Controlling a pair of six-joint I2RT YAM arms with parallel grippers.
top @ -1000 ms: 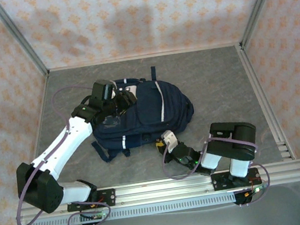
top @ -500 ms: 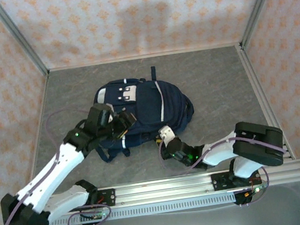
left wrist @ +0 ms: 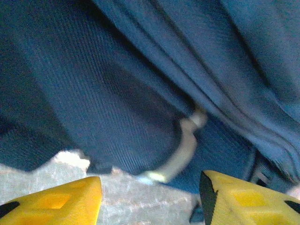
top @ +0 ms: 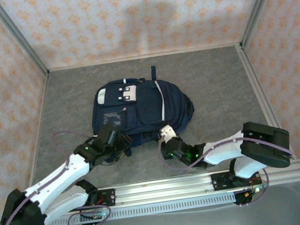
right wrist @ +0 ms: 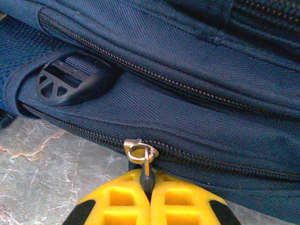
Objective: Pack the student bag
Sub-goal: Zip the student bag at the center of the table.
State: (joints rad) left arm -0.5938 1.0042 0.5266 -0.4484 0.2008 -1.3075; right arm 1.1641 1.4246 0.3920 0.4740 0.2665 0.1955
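Moved: left arm (top: 64, 177) has drawn back from the top of the student bag (top: 143, 105) to its near left edge, so the white patches (top: 118, 95) that it covered a second ago are now in plain sight; right gripper (top: 222, 150) has barely moved at the bag's near edge.
Student bag: lies flat on the grey bench (top: 219, 86), a little left of centre, with the white patches at its far left and the grey square patch (top: 112, 118) just nearer than them.
Left jaws: stand apart with nothing between them; in the left wrist view the two yellow fingers (left wrist: 56, 201) sit low over the bench, facing the bag's navy side.
Pale loop (left wrist: 180, 152): hangs from the fabric ahead of the gap, clear of both fingers; too blurred to say what it is.
Right jaws: closed tight on the dark zip pull (right wrist: 147, 169), yellow fingers (right wrist: 122, 206) pressed together around it.
Brass slider (right wrist: 138, 149): sits on the lower zip line at the bag's near edge, the pull hanging from it.
Black buckle (right wrist: 70, 82): lies left of the slider, between the two zip lines.
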